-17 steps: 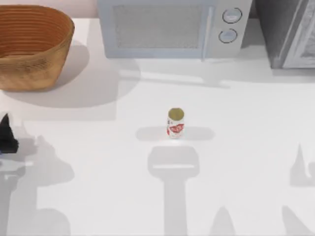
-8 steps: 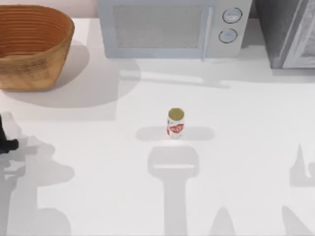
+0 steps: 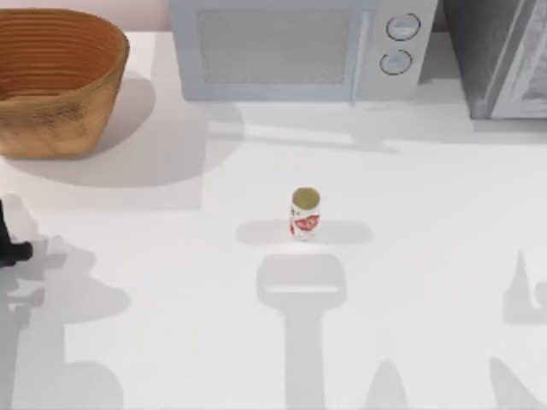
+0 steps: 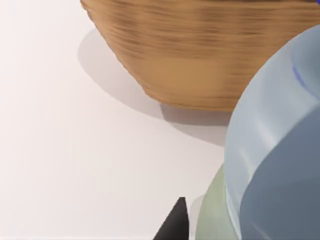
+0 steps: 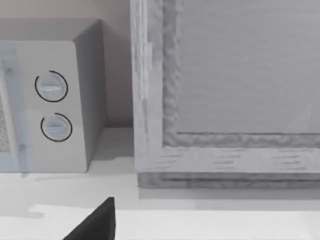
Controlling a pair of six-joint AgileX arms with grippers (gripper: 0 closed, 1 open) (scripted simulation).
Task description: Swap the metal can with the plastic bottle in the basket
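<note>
Currently, left fingers [image 4: 172, 227]: one dark tip shows hard against the plastic bottle [image 4: 275, 150]. We judge them closed on the bottle, since it sits so close under the wrist camera.
Left gripper [image 3: 8, 243]: at the left edge of the counter [image 3: 171, 299], in front of the basket [image 3: 51, 77].
Plastic bottle: in the left grip, outside the basket and just beside its wicker wall [image 4: 210, 50] in the left wrist view. We cannot tell from these views whether its base touches the counter.
Basket: at the back left of the counter, with its ribbed inside bare in the top view. That leaves room for the can.
Metal can [image 3: 305, 213]: upright near the middle of the counter, well apart from the basket and from both arms. No gripper touches it.
Right gripper [image 5: 95, 222]: parked on the right side, facing the microwave [image 5: 50, 100] and a grey cabinet [image 5: 225, 100]. We cannot tell how it is set.
Step in hand: we judge the removal half to be under way. The bottle needs a spot on the counter away from the can, so that the can's route to the basket is not blocked.
Risk: the basket wall is close, and a sideways move could knock the bottle against it.
</note>
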